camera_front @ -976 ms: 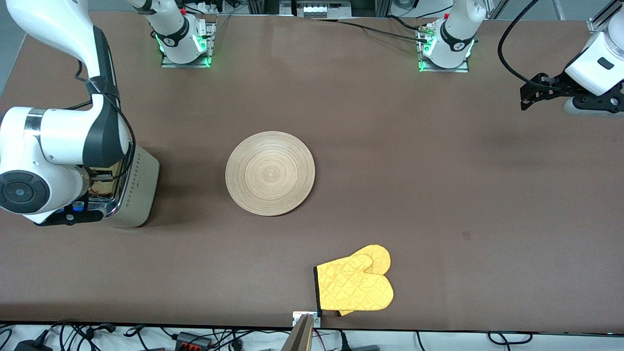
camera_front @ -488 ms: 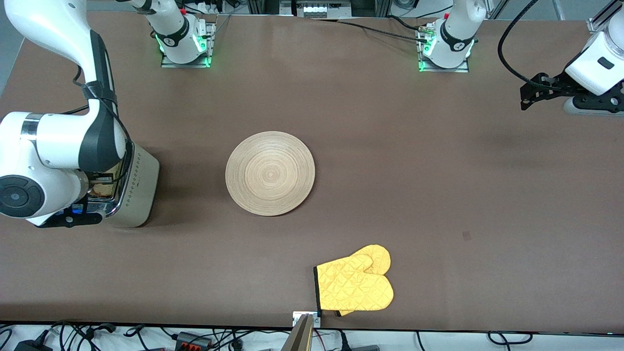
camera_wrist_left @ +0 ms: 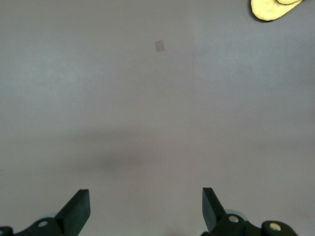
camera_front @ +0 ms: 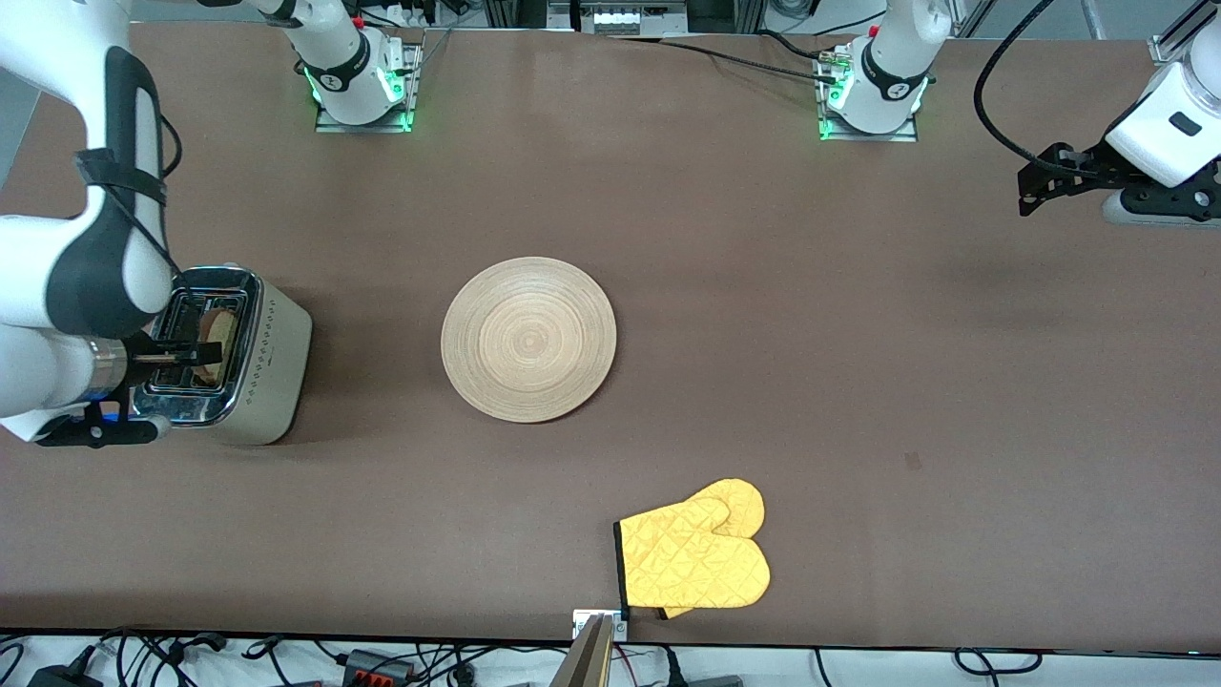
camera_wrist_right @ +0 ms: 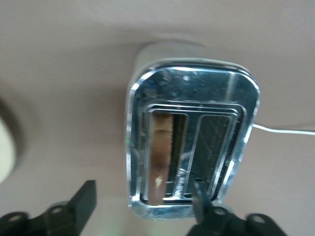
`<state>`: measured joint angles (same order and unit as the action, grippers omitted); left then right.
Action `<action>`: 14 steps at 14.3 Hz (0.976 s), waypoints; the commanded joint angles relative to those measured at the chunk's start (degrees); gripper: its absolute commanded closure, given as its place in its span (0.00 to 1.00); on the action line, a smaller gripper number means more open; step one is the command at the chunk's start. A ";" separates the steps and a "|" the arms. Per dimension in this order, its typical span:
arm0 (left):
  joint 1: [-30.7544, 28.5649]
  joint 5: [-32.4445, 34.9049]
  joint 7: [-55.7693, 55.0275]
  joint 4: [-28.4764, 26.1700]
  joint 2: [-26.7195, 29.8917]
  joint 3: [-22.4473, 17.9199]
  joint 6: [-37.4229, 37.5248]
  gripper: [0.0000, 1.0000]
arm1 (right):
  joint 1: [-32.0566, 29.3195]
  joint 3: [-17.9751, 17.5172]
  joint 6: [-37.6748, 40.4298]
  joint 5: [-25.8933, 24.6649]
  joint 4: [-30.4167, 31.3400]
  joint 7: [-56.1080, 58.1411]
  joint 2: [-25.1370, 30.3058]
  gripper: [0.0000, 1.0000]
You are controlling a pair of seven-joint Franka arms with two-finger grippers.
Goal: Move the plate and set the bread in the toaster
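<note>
The toaster stands toward the right arm's end of the table, chrome top up. The bread stands in its slot on the plate's side, its top edge showing; in the right wrist view the bread fills one slot of the toaster and the other slot is empty. My right gripper hovers just above the toaster top, open, with nothing between its fingers; its fingertips straddle the toaster's end. The light-wood plate lies bare mid-table. My left gripper waits open.
A yellow oven mitt lies near the table's front edge, nearer the front camera than the plate; its tip also shows as the mitt in the left wrist view. The toaster's white cord trails off over the table.
My right gripper has opened and let go of the bread, which now sits in the slot. The right arm has turned, uncovering the toaster top. The left arm has not moved.
</note>
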<state>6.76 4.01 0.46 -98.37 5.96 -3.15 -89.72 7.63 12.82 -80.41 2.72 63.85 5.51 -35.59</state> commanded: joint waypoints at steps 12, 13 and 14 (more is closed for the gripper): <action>0.09 -0.32 -0.11 2.40 -1.04 -0.01 1.39 0.00 | -1.12 -0.26 -2.38 4.48 -1.45 1.60 6.41 0.00; 0.09 -0.32 -0.20 2.40 -1.04 -0.01 1.39 0.00 | -1.30 -0.25 -1.68 4.49 -1.53 1.78 6.41 0.00; 0.09 -0.32 -0.20 2.40 -1.04 0.08 1.39 0.00 | -1.48 -0.25 -1.50 4.49 -1.71 1.78 6.59 0.00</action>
<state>6.77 4.01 0.45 -98.00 5.92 -3.11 -89.72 6.79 12.38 -82.53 6.25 62.86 6.30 -29.06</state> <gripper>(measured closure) 0.000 0.000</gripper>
